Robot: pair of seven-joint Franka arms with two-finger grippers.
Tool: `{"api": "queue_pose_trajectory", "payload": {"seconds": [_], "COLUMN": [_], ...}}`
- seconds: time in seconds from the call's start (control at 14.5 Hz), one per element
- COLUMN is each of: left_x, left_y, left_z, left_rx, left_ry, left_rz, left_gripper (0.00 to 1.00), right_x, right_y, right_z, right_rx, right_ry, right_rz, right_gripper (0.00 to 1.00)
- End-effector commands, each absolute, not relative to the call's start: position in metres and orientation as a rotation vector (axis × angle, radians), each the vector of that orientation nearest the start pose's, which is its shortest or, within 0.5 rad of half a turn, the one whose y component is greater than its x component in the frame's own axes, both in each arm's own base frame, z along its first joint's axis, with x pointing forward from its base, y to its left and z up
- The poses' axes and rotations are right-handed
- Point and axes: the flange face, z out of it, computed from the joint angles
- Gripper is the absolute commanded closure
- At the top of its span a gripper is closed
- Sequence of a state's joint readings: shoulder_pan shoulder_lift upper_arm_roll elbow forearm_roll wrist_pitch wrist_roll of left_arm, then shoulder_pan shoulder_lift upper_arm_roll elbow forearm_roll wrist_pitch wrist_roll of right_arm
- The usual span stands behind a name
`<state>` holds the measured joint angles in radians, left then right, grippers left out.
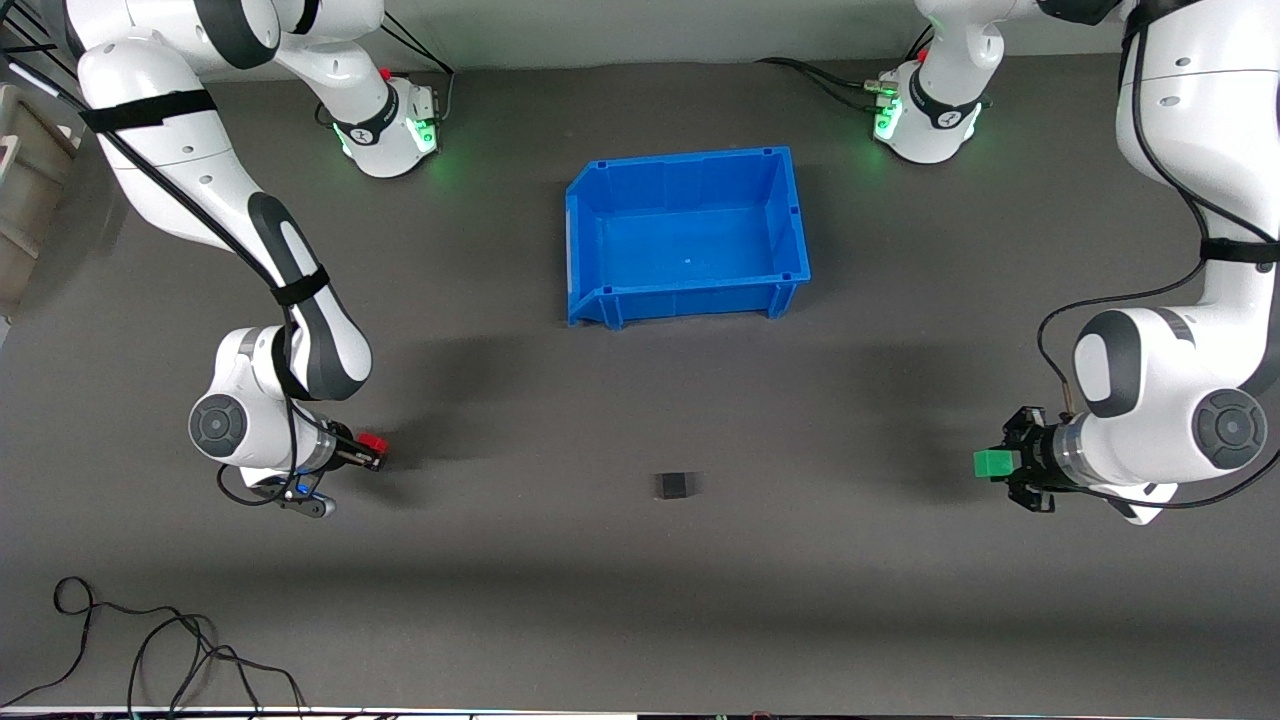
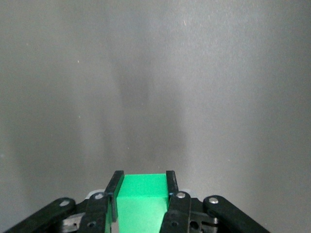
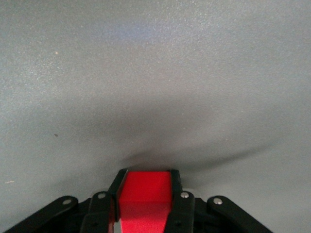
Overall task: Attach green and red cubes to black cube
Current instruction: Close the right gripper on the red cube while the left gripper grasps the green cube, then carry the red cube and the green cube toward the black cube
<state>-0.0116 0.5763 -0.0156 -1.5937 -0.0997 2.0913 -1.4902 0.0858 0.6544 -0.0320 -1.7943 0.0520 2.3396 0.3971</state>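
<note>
The black cube (image 1: pixel 672 485) sits alone on the grey mat, nearer to the front camera than the blue bin. My left gripper (image 1: pixel 1000 463) is shut on the green cube (image 1: pixel 992 463) over the mat at the left arm's end; the cube fills the gap between the fingers in the left wrist view (image 2: pixel 143 191). My right gripper (image 1: pixel 372 447) is shut on the red cube (image 1: pixel 373 442) over the mat at the right arm's end, also shown in the right wrist view (image 3: pixel 146 191). Both grippers point down at the mat, well apart from the black cube.
An open blue bin (image 1: pixel 600 300) stands at the table's middle, toward the robots' bases. Loose black cables (image 1: pixel 150 650) lie near the front edge at the right arm's end.
</note>
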Motion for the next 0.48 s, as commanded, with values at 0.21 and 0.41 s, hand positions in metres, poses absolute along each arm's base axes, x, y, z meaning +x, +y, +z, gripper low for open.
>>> {"api": "queue_pose_trajectory", "payload": {"seconds": [0.21,0.41], "left_x": [0.692,0.692], "left_y": [-0.069,-0.1], "left_z": [0.301,0.291], "left_rx": [-2.277,-2.261], "left_ry": [-2.191,-2.198], "left_rz": [0.173,0.176], "left_gripper": [0.97,0.99], "right_x": [0.645,0.655], "right_y": [0.049,0.113], "right_z": [0.186,0.205], "right_rx": [-2.784,-2.579], "right_ry": [1.117,1.462], "right_rz": [0.198,0.207], "right_gripper": [1.0,1.0]}}
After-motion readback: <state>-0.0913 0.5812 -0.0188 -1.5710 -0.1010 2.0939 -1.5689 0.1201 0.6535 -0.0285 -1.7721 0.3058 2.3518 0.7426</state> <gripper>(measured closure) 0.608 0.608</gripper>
